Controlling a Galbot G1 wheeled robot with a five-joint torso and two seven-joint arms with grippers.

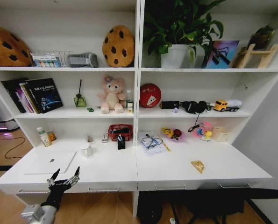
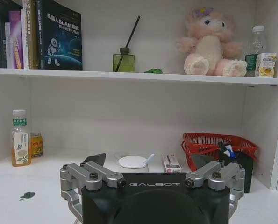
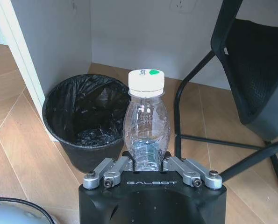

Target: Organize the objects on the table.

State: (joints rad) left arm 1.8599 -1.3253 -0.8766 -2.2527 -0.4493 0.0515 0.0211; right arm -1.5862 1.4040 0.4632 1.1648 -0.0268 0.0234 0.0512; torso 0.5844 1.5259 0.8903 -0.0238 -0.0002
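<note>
Grippers are seen in two places: the left gripper (image 1: 64, 178) is held with its fingers spread wide and nothing between them, just off the front edge of the white desk (image 1: 176, 170), in front of the slim silver laptop (image 1: 51, 162) lying flat at the desk's left end. The right gripper (image 3: 149, 164) is clamped on the lower body of a clear plastic bottle (image 3: 146, 122) with a white cap, held upright above a wooden floor, near a black bin (image 3: 85, 121) lined with a black bag and a black chair (image 3: 251, 84). A tiny green toy car (image 1: 90, 109) is parked on the middle shelf beside the pink plush bear (image 1: 111, 95), and a small can (image 1: 51, 136) stands beside a drink bottle (image 1: 44, 136) at the desk's back left corner.
</note>
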